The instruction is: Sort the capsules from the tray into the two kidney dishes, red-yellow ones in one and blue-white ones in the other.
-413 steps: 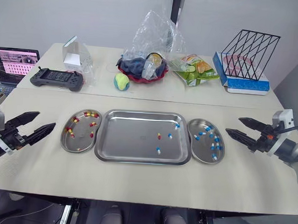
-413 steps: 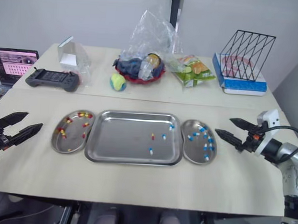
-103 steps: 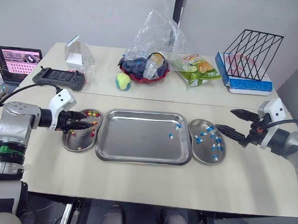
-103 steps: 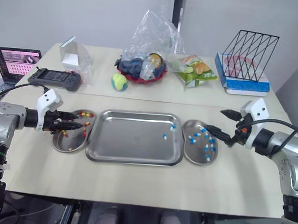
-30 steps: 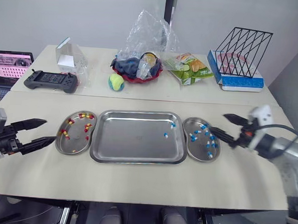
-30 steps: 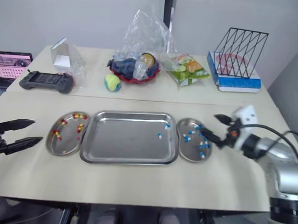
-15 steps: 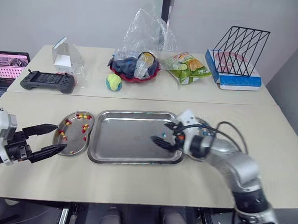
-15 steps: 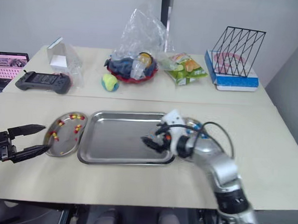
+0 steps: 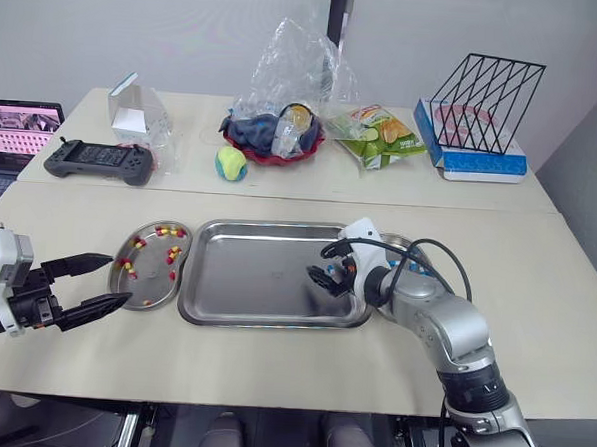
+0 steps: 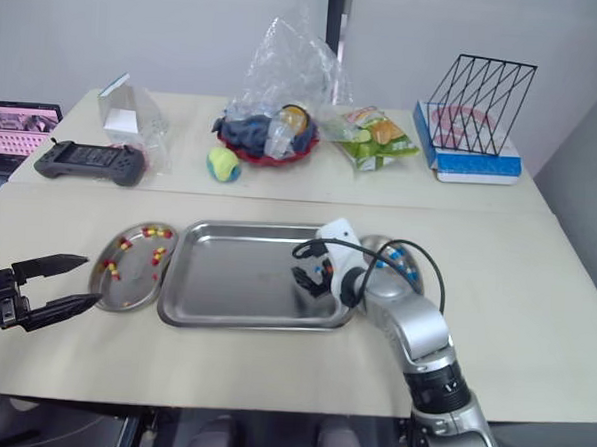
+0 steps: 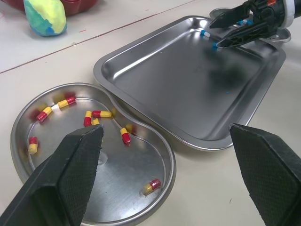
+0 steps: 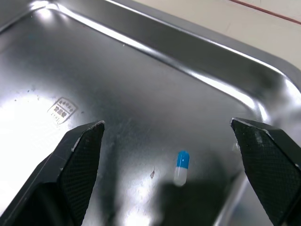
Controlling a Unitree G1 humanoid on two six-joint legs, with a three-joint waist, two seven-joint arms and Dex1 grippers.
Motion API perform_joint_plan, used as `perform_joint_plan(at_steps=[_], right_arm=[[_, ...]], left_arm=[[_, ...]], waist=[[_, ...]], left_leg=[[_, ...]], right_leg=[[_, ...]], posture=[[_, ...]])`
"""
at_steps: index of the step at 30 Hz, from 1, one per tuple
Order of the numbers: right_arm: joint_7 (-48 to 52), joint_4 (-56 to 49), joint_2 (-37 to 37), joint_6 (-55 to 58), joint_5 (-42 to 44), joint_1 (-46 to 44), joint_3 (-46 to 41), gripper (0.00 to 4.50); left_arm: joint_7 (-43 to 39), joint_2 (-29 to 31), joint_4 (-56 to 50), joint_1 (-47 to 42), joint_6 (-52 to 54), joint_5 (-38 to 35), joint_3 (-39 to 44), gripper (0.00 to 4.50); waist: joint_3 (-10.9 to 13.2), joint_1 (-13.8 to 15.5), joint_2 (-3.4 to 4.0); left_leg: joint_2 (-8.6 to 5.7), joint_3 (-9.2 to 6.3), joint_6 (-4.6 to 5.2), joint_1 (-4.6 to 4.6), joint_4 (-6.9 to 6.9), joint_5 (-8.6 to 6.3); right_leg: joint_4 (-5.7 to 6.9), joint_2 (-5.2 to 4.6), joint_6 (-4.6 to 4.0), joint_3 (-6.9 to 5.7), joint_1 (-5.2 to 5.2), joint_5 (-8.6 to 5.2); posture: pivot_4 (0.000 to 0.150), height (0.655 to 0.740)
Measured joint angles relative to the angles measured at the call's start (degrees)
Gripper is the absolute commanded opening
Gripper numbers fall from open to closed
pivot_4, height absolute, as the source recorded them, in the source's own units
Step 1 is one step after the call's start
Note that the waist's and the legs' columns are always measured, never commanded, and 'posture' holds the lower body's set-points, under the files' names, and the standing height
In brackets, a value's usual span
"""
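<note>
**A:** What lies between the jaws of the right gripper (image 9: pixel 319 268)?

**B:** One small blue-and-white capsule (image 12: pixel 181 167), flat on the floor of the rectangular stainless-steel tray (image 9: pixel 245 281). The two black fingers stand wide apart, one on either side of it, and neither touches it. The capsule sits slightly nearer one finger than the other.

**A:** And the left gripper (image 9: pixel 120 277)?

**B:** Its jaws are likewise apart and hold nothing. It hovers just short of the kidney-shaped steel dish (image 11: pixel 141 160), which lies ahead of its tips and holds the red-and-yellow capsules (image 11: pixel 101 113).

**A:** Which step is in hand, and how is it done well?

**B:** By judgement, it is the pick of the capsule between the right jaws.
- Centre the jaws so both fingers meet the capsule together. A smooth, rounded shell on polished steel will likely skid or roll if one finger arrives first.
- Lower until the tips almost touch the tray floor, then close slowly across the capsule's narrow width.
- A second blue-and-white capsule (image 11: pixel 203 33) lies just off the fingertips, so avoid nudging it.

**A:** Where should the capsule go?

**B:** To the other kidney-shaped steel dish (image 10: pixel 382 245), behind the jaws on the wrist side. Lift clear of the tray wall before drawing back.
</note>
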Motion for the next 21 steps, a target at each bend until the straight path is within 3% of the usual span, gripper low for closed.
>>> perform_joint_plan(at_steps=[5, 8, 18, 21], right_arm=[[-1.4, -0.2, 1.0, 1.2, -1.9, 1.1, 1.7, 4.5], [-2.7, -0.4, 2.5, 2.0, -2.7, 1.6, 2.5, 3.65], [-4.3, -1.5, 4.4, 4.4, -3.4, 1.6, 2.5, 0.14], [-4.2, -1.8, 4.1, 4.4, -3.9, 1.6, 2.8, 0.04]], left_arm=[[0.2, 0.0, 0.0, 0.0, -0.1, 0.0, 0.0, 4.48], [0.2, 0.0, 0.1, -0.1, -0.1, 0.0, 0.0, 4.5], [0.3, 0.2, 0.6, -1.0, 0.0, 0.5, -0.2, 4.5], [0.3, 0.9, 1.3, -1.5, 0.1, 1.2, -0.4, 4.5]], waist=[[0.0, -0.1, -0.01], [0.0, -0.1, -0.01], [0.0, -0.3, -0.03], [0.0, -0.3, -0.04]], left_leg=[[0.0, -0.01, 0.0, 0.02, -0.03, 0.0], [0.0, -0.01, 0.0, 0.02, -0.04, 0.0], [0.0, -0.01, 0.0, 0.06, -0.16, 0.0], [0.0, -0.01, 0.0, 0.08, -0.17, 0.0]], right_leg=[[-0.01, 0.01, -0.01, 0.0, 0.0, 0.0], [-0.01, 0.0, -0.01, 0.0, 0.01, 0.0], [-0.04, 0.01, -0.02, 0.0, 0.01, -0.01], [-0.06, 0.0, -0.02, 0.0, 0.02, -0.01]], posture=[[0.15, 0.7174], [0.15, 0.7174], [0.15, 0.7174], [0.15, 0.7174]])
